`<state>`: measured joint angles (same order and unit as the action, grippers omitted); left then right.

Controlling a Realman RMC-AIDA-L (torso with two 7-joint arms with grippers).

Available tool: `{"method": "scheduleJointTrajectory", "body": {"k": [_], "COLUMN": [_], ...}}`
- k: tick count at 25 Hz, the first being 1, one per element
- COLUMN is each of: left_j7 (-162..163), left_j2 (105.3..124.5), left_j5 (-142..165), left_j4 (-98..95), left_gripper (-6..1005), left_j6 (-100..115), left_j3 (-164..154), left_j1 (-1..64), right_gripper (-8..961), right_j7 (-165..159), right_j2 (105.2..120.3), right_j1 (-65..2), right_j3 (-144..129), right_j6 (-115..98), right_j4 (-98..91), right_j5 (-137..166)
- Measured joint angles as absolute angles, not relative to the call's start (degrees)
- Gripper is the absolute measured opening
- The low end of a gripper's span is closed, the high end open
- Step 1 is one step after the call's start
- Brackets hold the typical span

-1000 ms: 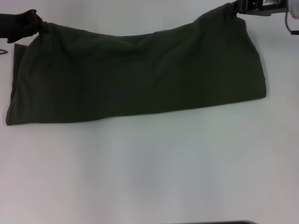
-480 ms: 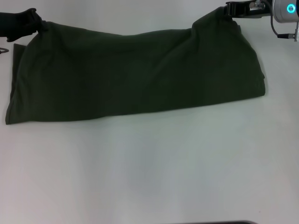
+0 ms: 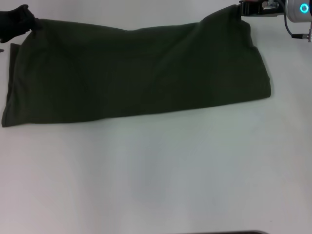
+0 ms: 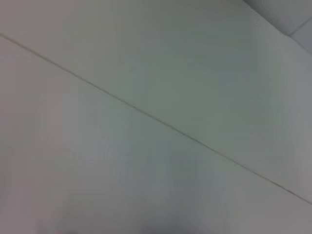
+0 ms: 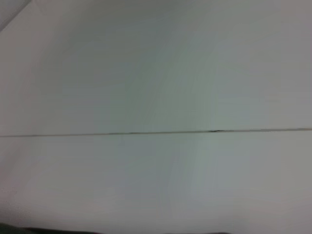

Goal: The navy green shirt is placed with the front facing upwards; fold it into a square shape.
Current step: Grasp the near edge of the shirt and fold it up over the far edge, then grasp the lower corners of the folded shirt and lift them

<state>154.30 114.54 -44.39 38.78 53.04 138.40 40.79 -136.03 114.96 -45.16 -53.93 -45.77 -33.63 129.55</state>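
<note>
The navy green shirt (image 3: 136,73) stretches as a wide dark olive band across the far half of the white table, plain fabric up, no lettering showing. Its far edge is lifted and held at both upper corners. My left gripper (image 3: 27,19) is shut on the far left corner, and my right gripper (image 3: 243,9) is shut on the far right corner. The near edge of the shirt lies on the table. Both wrist views show only pale surface with a thin seam line.
The white table (image 3: 156,175) extends bare in front of the shirt. A dark strip (image 3: 224,232) shows at the near edge of the head view. A thin dark object (image 3: 1,49) peeks in at the left edge.
Both grippers have drawn the shirt's far edge farther away and pulled it tauter. The sag in the middle has flattened, and the near edge has slid slightly away from me.
</note>
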Motion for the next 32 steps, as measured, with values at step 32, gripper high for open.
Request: {"method": "scheduleJointTrajectory", "body": {"k": [32], "left_j7": [154.28], "left_j2": [112.46], "left_j5": [-44.63], "left_j4": [41.29], "left_gripper": [430], "left_j6": [56.06], "left_j3": [140.2], "left_j1": [38.59], "right_gripper": [433], "right_j7": [-145.11], "right_j2": [110.21], "right_j1": [-48.26], "right_j3": [-53.25], "right_j6": [-53.19], "right_j4": [-34.2], "right_j5": [137.64]}}
